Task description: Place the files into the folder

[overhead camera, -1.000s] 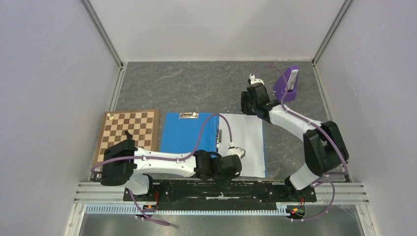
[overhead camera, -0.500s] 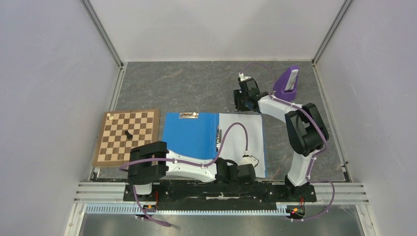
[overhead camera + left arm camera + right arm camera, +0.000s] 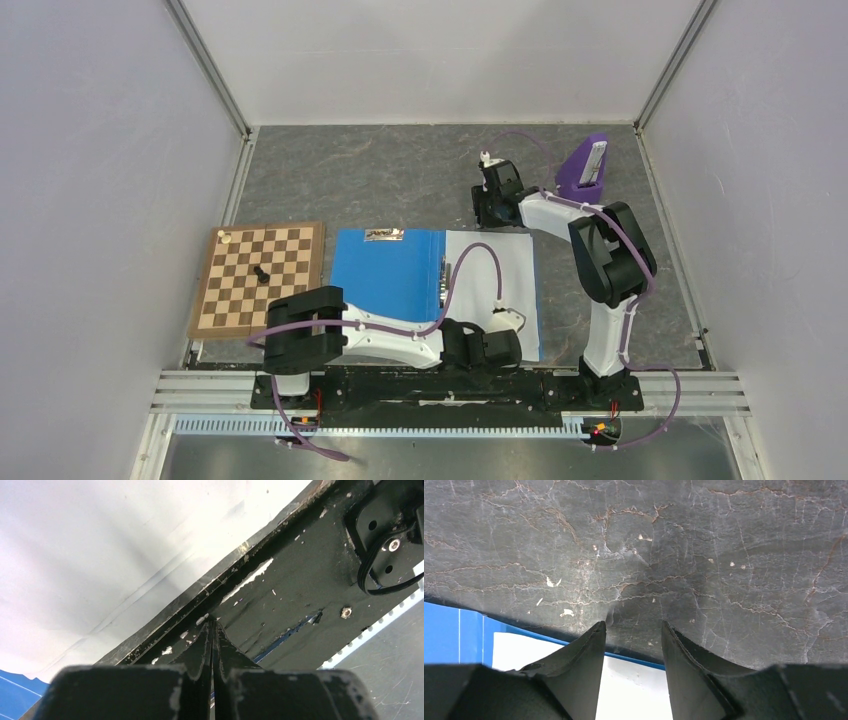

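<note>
The left hand point(image 3: 213, 625) is seen closed, fingertips pressed together over the black base rail at the near edge of the plain white paper sheets point(image 3: 500, 275), gripping nothing. The right hand point(image 3: 633, 630) is held slightly open above the far edge of the open bright-blue plastic folder point(image 3: 385, 275) on the grey bench point(image 3: 350, 180). No writing can be read

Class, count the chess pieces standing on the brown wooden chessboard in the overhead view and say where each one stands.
2: a pale chess piece at the brown wooden chessboard's far-left corner, and a black chess piece near its middle. None appears hidden.
</note>
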Motion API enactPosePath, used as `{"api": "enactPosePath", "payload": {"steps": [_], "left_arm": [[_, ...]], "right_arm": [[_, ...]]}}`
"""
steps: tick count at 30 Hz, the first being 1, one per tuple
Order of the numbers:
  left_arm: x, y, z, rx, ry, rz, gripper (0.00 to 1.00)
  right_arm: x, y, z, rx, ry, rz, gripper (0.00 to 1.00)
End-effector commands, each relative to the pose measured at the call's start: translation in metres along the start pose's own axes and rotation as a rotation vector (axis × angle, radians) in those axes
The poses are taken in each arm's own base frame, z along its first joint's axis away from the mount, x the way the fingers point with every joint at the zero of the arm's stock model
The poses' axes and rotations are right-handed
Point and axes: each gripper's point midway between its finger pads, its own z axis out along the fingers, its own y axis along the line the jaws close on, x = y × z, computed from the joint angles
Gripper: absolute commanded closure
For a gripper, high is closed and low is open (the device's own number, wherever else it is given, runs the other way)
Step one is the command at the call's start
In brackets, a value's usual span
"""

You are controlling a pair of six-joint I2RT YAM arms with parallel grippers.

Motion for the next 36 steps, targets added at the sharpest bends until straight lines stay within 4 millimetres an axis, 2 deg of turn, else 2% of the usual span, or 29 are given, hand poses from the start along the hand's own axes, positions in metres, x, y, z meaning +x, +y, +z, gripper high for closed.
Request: {"api": "enactPosePath", "payload": {"steps": [1,9,18,22,25,30,36], "left_arm": [[-0.026,0.033,0.017,-0.144,-0.109,-0.086,0.98],[-0.034,0.050,0.021,-0.185,-0.121,-0.145,0.98],[-0.037,0.055,0.022,-0.199,-0.135,-0.163,0.98],[-0.037,0.055,0.023,-0.197,-0.134,-0.170,0.98],[-0.038,0.054,0.022,-0.192,-0.136,-0.167,0.98],[-0.032,0.047,0.010,-0.130,-0.111,-0.141,0.98],[-0.021,0.040,-0.021,-0.042,-0.052,-0.053,0.98]], "right_arm": [[0.001,0.004,-0.004,-0.037,-0.006,-0.008,0.53],[0.029,0.008,-0.019,-0.085,0.025,0.013,0.53],[0.036,0.014,-0.031,-0.122,0.032,0.037,0.54],[0.039,0.021,-0.029,-0.143,0.041,0.045,0.54],[0.042,0.017,-0.028,-0.116,0.043,0.069,0.54],[0.023,0.010,-0.031,-0.074,0.009,0.085,0.42],[-0.005,0.011,-0.040,-0.089,-0.028,0.126,0.27]]}}
